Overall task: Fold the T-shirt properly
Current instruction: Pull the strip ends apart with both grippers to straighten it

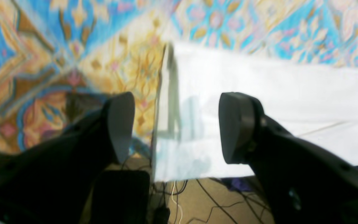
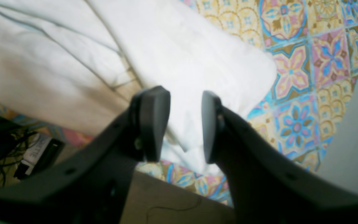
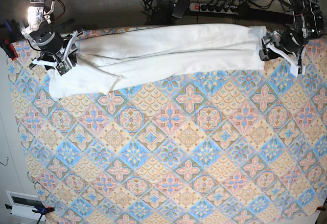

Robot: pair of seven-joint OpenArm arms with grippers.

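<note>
No print or lettering is legible on the shirt (image 3: 168,47); only plain white fabric faces up. The single readable fragment is on a small box (image 2: 37,154) on the floor below the table edge in the right wrist view, and it appears to end in "ETTE" (the rest is blurred).

The shirt lies in a long, narrow band along the far edge of the table (image 3: 168,147), stretched nearly from the far left corner to the far right corner. The table is covered by a tiled-pattern cloth in blue, orange and pink. The band is flatter at its right end and bunched, with several creases, toward its left end, where a wider flap hangs nearer the viewer.

The right gripper (image 2: 185,124) sits at the far left corner as the base view shows it, over the bunched end. Its jaws are parted, with white fabric visible in the gap; the fingers (image 2: 154,124) clamp nothing.

The left gripper (image 1: 176,127) sits at the far right corner, at the straight end of the band. Its jaws are spread wide, straddling the shirt's edge, released.

A power strip (image 3: 217,6) and cables lie on the floor beyond the far edge.
</note>
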